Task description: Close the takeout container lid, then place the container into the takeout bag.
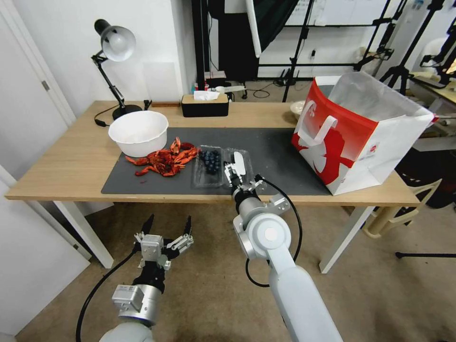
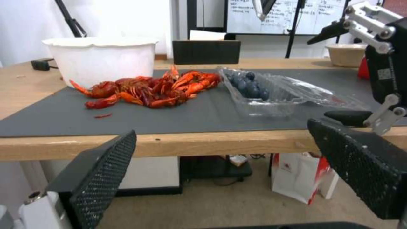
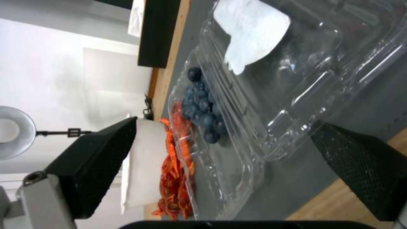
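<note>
The takeout container lies open on the dark mat, its tray half holding dark blue berries. The lid, clear with a white sticker, lies flat beside the tray on the right. My right gripper hovers open over the lid's near end, its fingers spread wide around the clamshell and gripping nothing. My left gripper hangs open in front of the table's front edge, facing the container. The red and white takeout bag stands upright and open at the table's right end.
A white bowl and a pile of red crayfish sit left of the container. A black tissue box and a desk lamp stand at the back. A small bowl sits behind the bag.
</note>
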